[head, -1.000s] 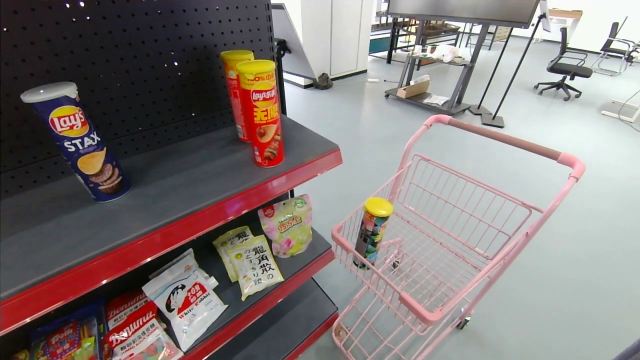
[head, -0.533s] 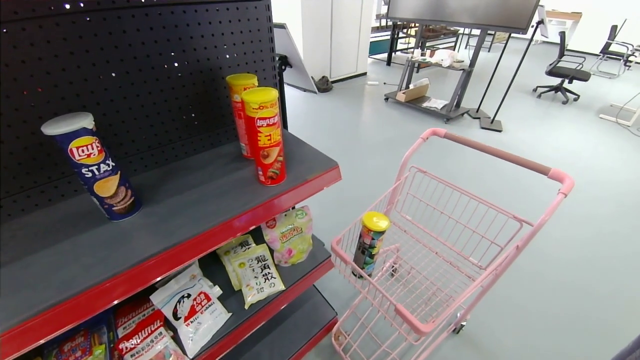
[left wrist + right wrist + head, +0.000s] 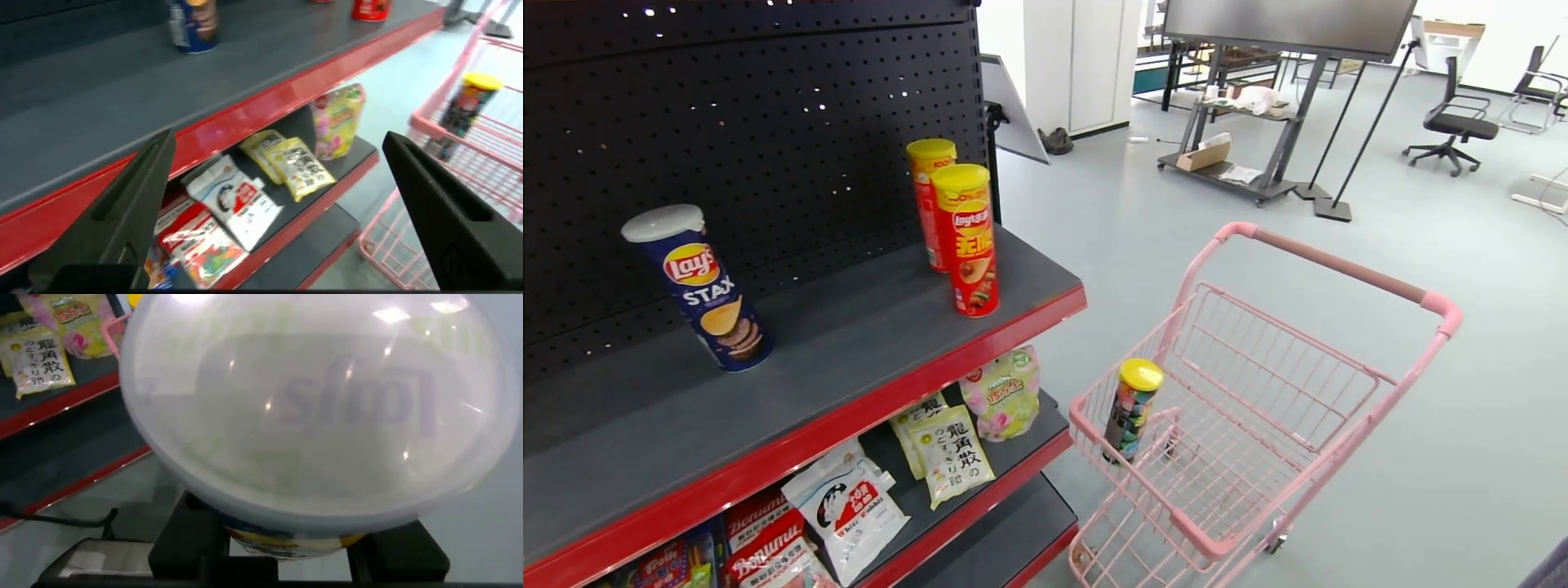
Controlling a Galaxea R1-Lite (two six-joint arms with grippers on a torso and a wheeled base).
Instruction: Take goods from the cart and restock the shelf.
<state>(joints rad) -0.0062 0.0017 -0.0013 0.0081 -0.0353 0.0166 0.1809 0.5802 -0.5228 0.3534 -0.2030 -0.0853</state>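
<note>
- Counting the stock on the top board (image 3: 849, 343) of the shelf, you find three cans standing upright. A blue can (image 3: 698, 290) stands toward the board's left part. A front red can (image 3: 966, 241) and a rear red can (image 3: 929, 175) stand close together at its right end.
- A clear-lidded can (image 3: 310, 408) sits in your right gripper (image 3: 290, 543), with the dark fingers pressed against its body on both sides. It appears picked and awaiting placement. Where it hangs relative to the top board cannot be told.
- The pink cart (image 3: 1327, 265) stands just beside the top board's right end and lower than it. One yellow-lidded can (image 3: 1131, 408) is upright in the basket corner nearest the board, not yet taken.
- Your left gripper (image 3: 279, 143) hangs in front of the top board's red edge, fingers spread wide and holding nothing.
- Snack bags (image 3: 952, 453) lie on the tier beneath the top board.
- Judgement: the task looks past its midpoint, with two cans left for you to set down. The bare stretch of board between the blue can and the red cans offers room.
</note>
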